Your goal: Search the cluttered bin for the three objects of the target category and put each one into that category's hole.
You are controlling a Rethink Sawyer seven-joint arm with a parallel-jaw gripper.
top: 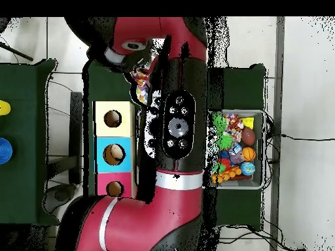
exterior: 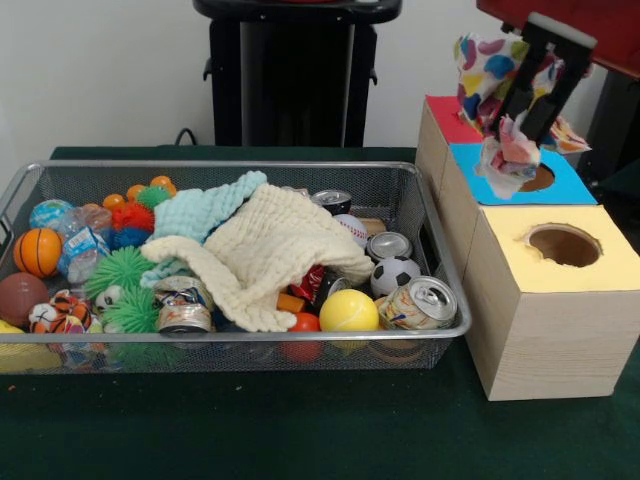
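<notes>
My gripper (exterior: 524,125) hangs at the upper right, shut on a crumpled patterned cloth (exterior: 503,160) with coloured spots. The cloth dangles high up, off the near corner of the yellow-topped box (exterior: 575,188). In the wire bin (exterior: 440,228) a cream cloth (exterior: 270,255) lies over a light teal cloth (exterior: 200,212) among cans and balls. From overhead the arm covers most of the scene; the patterned cloth (top: 140,83) shows near the yellow box (top: 112,119).
Three wooden boxes stand in a row right of the bin: a red-topped one (exterior: 447,118), the blue one and a yellow-topped one (exterior: 610,265), each with a hole. Cans (exterior: 420,303), a yellow ball (exterior: 349,311), a basketball (exterior: 38,251) and spiky balls (exterior: 120,270) fill the bin.
</notes>
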